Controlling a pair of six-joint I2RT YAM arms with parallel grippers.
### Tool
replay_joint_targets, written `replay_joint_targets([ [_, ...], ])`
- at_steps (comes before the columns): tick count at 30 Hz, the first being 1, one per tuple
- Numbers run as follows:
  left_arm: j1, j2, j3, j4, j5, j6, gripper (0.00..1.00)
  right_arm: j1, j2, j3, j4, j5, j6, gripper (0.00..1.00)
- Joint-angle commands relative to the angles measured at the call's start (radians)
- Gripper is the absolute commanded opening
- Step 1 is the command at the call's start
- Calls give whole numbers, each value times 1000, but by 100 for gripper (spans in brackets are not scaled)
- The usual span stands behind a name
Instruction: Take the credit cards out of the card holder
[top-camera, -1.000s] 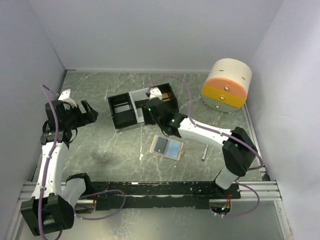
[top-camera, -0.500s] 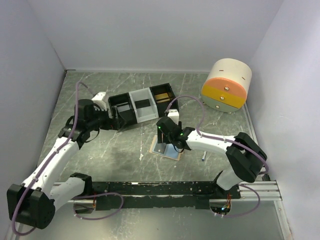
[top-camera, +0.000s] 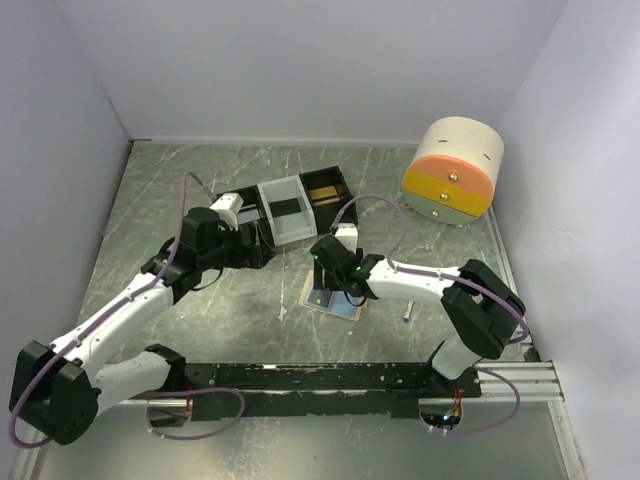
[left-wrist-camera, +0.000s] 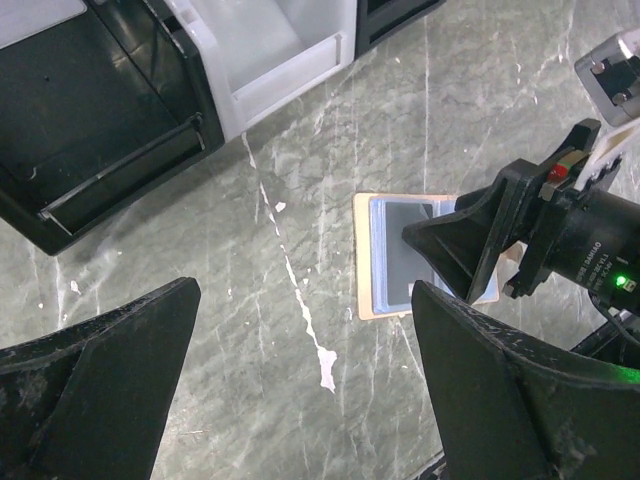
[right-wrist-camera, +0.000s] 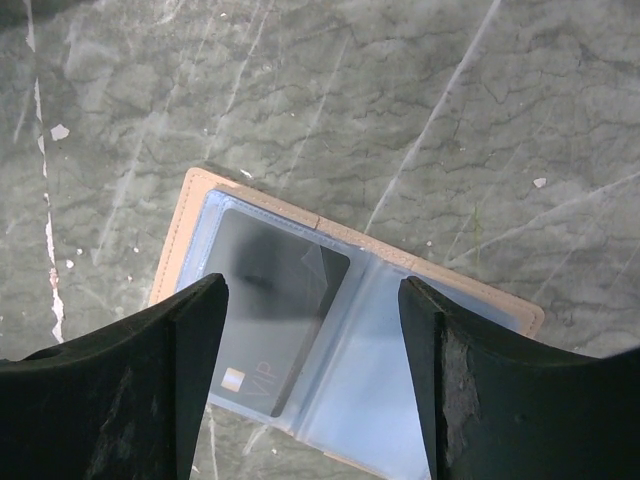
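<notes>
Newly lowered over the card holder (right-wrist-camera: 350, 300), which lies open mid-table near the tray (left-wrist-camera: 290, 80), the right gripper (right-wrist-camera: 310, 290) spreads empty jaws, while the left gripper (left-wrist-camera: 300, 300), swung in from the left, gapes too, and one dark card (right-wrist-camera: 270, 310) remains sleeved, not yet extracted.

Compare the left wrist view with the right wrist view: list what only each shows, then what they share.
Only left wrist: the black-and-white tray and the open left gripper. Only right wrist: the VIP lettering on the dark card in one pocket. Both: the card holder lying open on the marble table, with the right gripper open above it.
</notes>
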Motion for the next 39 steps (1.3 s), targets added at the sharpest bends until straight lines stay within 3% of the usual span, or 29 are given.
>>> replay_joint_targets([
  [1, -14, -23, -36, 82, -76, -72, 100, -1, 13, 29, -12, 10, 12, 70],
  [16, -14, -119, -96, 60, -192, -145, 100, 26, 81, 68, -41, 4, 67, 68],
  [28, -14, -88, -98, 63, -160, -143, 100, 28, 142, 47, -43, 26, 67, 62],
  [33, -14, -72, -97, 73, -123, -132, 99, 43, 180, 68, -50, -6, 16, 71],
  [39, -14, -90, -107, 64, -154, -149, 98, 87, 196, 78, -60, 40, 14, 67],
])
